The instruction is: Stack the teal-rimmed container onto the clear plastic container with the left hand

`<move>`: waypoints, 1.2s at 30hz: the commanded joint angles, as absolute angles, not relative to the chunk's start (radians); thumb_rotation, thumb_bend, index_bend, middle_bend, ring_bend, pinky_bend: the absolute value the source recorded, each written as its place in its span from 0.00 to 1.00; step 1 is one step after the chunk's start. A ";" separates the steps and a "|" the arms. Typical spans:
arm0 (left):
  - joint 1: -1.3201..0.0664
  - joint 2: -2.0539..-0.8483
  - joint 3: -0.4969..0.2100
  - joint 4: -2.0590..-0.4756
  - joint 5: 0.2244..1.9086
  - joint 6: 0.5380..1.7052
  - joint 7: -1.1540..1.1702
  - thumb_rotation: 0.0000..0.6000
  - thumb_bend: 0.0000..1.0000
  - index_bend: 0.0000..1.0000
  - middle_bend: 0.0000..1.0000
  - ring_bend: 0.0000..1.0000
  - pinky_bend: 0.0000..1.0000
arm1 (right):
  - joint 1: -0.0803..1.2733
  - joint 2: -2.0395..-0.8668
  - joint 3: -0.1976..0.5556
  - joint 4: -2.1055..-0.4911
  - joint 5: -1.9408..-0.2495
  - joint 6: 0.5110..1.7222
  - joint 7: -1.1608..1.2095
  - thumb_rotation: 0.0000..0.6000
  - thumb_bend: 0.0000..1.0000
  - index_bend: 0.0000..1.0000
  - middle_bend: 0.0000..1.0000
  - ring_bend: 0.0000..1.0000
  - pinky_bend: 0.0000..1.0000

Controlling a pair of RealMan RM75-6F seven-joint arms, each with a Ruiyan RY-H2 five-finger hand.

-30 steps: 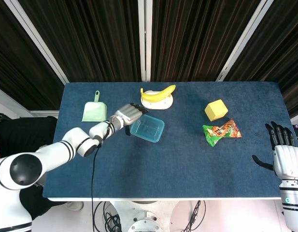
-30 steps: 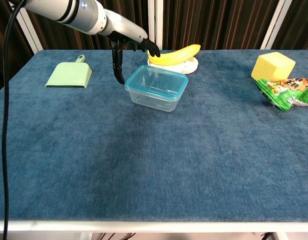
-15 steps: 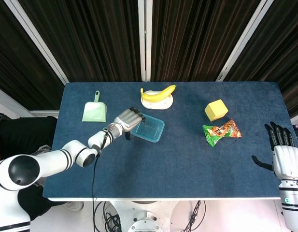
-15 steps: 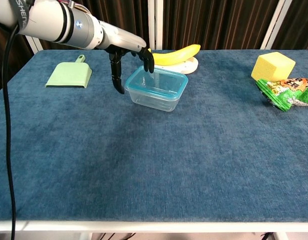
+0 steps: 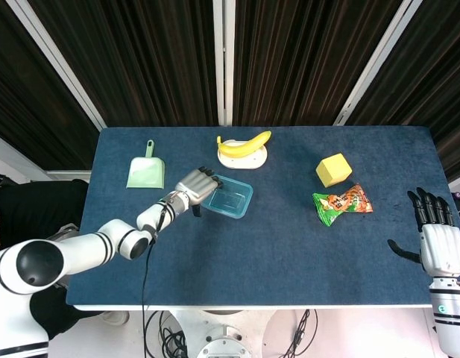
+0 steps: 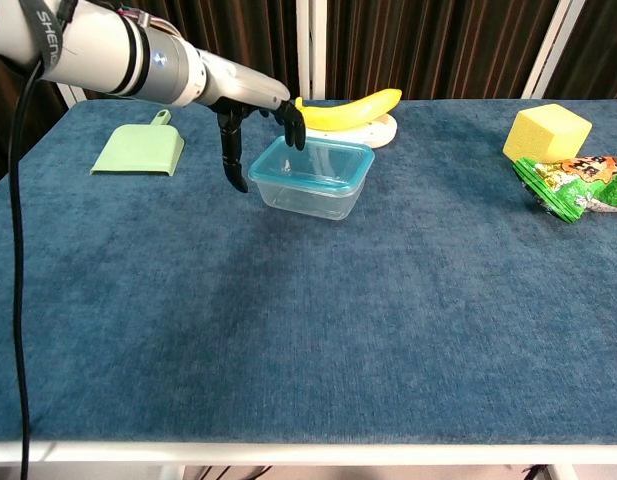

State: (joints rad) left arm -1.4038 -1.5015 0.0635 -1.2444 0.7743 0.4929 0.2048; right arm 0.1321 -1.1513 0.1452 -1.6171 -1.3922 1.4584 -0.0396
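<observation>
Taking the teal-rimmed container [image 6: 310, 177] as the landmark, a pale green dustpan [image 6: 140, 148] lies flat well off to its left on the blue table [image 6: 308, 330], handle pointing toward the far edge. The left hand [image 6: 256, 125] comes next, reaching in from the left on its white and grey arm: its dark fingers [image 6: 295, 125] curl over the container's far-left rim and reach over the lid, while the thumb [image 6: 231, 155] hangs down outside the left wall, so the rim sits between them; whether they actually press on it cannot be told. In the head view the same hand [image 5: 195, 186] covers the container's left corner [image 5: 228, 199]. The container itself rests on the table near the middle, slightly left of centre, and looks like a clear tub with a see-through teal lid; a separate clear plastic container beneath or beside it cannot be made out. Just behind it, a banana [image 6: 350, 107] lies across a small white plate [image 6: 376, 130]. Well to the right sits a yellow block [image 6: 547, 131], with a green and orange snack bag [image 6: 576, 184] just in front of it. Farthest right, seen only in the head view beyond the table's edge, the right hand [image 5: 434, 235] is empty, its fingers straight and spread apart.
</observation>
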 commanded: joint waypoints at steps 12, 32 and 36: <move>-1.282 -1.426 0.049 -1.498 0.917 0.698 0.293 1.00 0.06 0.21 0.16 0.06 0.10 | 0.134 -1.156 0.140 -1.614 -1.406 1.457 -0.032 1.00 0.08 0.00 0.00 0.00 0.00; -1.259 -1.527 0.028 -1.475 0.860 0.724 0.472 1.00 0.05 0.21 0.15 0.06 0.10 | 0.134 -1.154 0.140 -1.624 -1.402 1.455 -0.044 1.00 0.08 0.00 0.00 0.00 0.00; -1.252 -1.540 0.026 -1.470 0.852 0.730 0.493 1.00 0.05 0.21 0.15 0.06 0.10 | 0.135 -1.156 0.141 -1.622 -1.401 1.453 -0.042 1.00 0.08 0.00 0.00 0.00 0.00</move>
State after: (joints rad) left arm -1.2542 -1.5370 0.0266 -1.4719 0.8532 0.7272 0.4891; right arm 0.1349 -1.1560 0.1405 -1.6216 -1.4015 1.4534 -0.0424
